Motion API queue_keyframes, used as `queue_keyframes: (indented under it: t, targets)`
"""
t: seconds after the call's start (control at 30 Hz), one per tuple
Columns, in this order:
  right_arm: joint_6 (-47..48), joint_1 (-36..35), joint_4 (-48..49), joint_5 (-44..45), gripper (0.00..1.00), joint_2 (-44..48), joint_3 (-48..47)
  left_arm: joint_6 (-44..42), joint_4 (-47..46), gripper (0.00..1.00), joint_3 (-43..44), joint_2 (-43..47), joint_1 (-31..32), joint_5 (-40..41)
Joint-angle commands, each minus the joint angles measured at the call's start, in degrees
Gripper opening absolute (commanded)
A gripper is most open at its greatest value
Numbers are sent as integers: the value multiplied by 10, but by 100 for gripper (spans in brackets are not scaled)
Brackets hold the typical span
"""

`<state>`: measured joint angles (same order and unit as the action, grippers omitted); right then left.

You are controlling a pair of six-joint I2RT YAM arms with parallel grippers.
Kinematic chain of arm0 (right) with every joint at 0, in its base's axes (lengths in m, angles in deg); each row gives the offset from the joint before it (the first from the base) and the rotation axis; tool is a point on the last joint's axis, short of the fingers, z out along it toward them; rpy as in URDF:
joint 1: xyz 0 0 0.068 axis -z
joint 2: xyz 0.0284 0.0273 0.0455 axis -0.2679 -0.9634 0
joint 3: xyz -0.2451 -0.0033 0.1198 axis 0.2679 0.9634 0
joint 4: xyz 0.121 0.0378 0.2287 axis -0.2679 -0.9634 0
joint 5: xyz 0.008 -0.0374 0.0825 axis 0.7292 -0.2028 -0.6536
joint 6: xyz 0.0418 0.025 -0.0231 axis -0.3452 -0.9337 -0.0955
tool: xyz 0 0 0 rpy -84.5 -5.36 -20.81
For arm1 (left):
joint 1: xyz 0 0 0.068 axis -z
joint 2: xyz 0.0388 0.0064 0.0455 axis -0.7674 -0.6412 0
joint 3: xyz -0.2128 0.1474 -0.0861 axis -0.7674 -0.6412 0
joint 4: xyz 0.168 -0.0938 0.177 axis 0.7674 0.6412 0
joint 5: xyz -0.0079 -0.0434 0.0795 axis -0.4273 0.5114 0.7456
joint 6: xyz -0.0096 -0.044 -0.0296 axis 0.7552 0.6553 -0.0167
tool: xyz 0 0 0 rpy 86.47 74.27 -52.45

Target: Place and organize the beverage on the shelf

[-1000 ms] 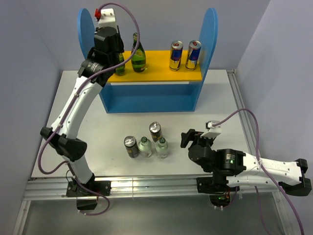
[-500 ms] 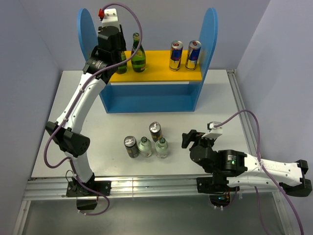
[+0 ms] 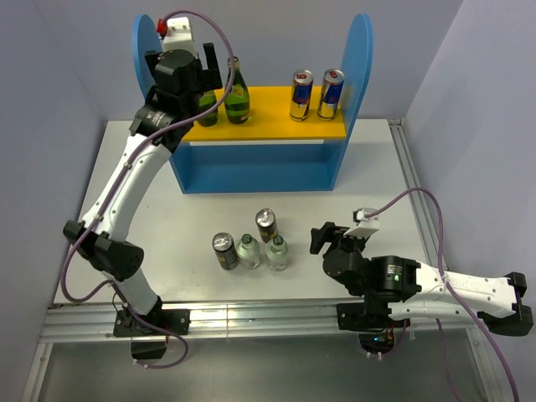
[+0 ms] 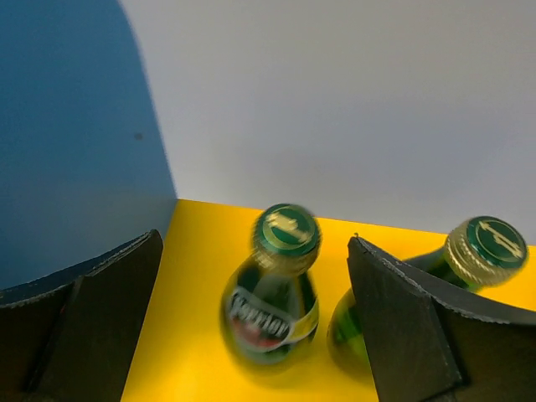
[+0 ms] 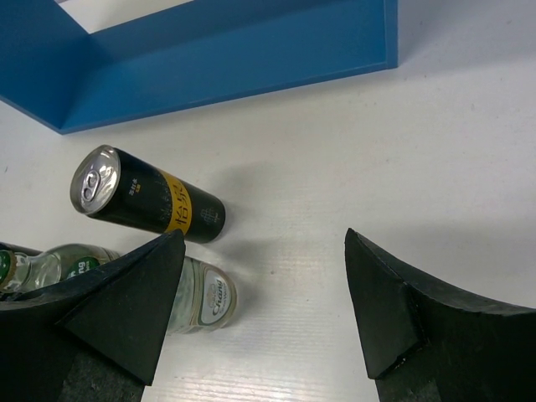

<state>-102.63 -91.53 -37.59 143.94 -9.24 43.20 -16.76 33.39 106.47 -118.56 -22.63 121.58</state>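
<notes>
On the yellow board of the shelf (image 3: pixel 276 126) stand two green glass bottles. The left bottle (image 3: pixel 207 110) (image 4: pixel 272 293) is blurred in the left wrist view. It stands between the open fingers of my left gripper (image 3: pixel 208 88) (image 4: pixel 255 322), and neither pad touches it. The second green bottle (image 3: pixel 237 96) (image 4: pixel 486 247) is just right of the right finger (image 4: pixel 402 327). On the table stand two dark cans (image 3: pixel 224 250) (image 3: pixel 266 224) and two clear bottles (image 3: pixel 248 250) (image 3: pixel 276 253). My right gripper (image 3: pixel 322 237) (image 5: pixel 264 310) is open and empty, to their right.
Two blue-and-silver cans (image 3: pixel 301 95) (image 3: pixel 330 93) stand on the right half of the yellow board. The shelf's blue side panels (image 3: pixel 360 59) rise above it, and its blue base (image 5: pixel 234 50) lies ahead of the right gripper. A metal rail runs along the table's near edge.
My left gripper has gone from shut on the left green bottle to wide open, leaving the bottle standing on the yellow board. The right arm has barely moved.
</notes>
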Motion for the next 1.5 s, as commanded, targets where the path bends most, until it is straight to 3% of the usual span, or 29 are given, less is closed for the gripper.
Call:
queue_keyframes:
  t: [0.0, 0.2, 0.3, 0.33, 0.43, 0.53, 0.63, 0.7, 0.8, 0.83, 0.93, 1.13, 1.23, 1.43, 1.47]
  targets:
    - [-20, -3, -1, 12, 84, 3, 2, 8, 18, 99, -4, 85, 10, 39]
    - [-20, -4, -10, 23, 84, -3, -5, 57, 89, 99, -124, 230, 86, 99]
    - [-24, -4, -15, 24, 84, -5, -9, 144, 121, 99, -244, 324, 142, 126]
    - [-20, -4, -12, 22, 84, -4, -8, 172, 139, 97, -319, 378, 176, 133]
    - [-15, -4, -7, 15, 84, -2, -8, 324, 139, 94, -485, 491, 242, 137]
    - [-21, -4, -10, 12, 87, -1, -11, 409, 152, 95, -612, 568, 315, 151]
    - [-24, -5, -12, 7, 89, 1, -7, 549, 208, 95, -686, 583, 377, 170]
    - [-28, -4, -10, 4, 89, 1, -4, 594, 225, 96, -714, 574, 433, 191]
    - [-46, -4, -26, 2, 89, 3, -7, 712, 290, 97, -746, 525, 504, 243]
    - [-49, -5, -30, 2, 89, 5, -7, 792, 315, 98, -751, 494, 549, 253]
    - [-43, -5, -24, -5, 89, 15, -1, 871, 354, 99, -760, 448, 620, 275]
    - [-44, -4, -21, -5, 89, 19, 1, 818, 215, 99, -822, 413, 639, 279]
    - [-45, -5, -24, -5, 90, 17, -1, 831, 179, 99, -851, 392, 638, 291]
    - [-40, -5, -15, -4, 90, 20, 5, 765, 101, 99, -890, 350, 606, 304]
    - [-40, -5, -12, -4, 90, 19, 5, 745, 51, 99, -898, 351, 598, 304]
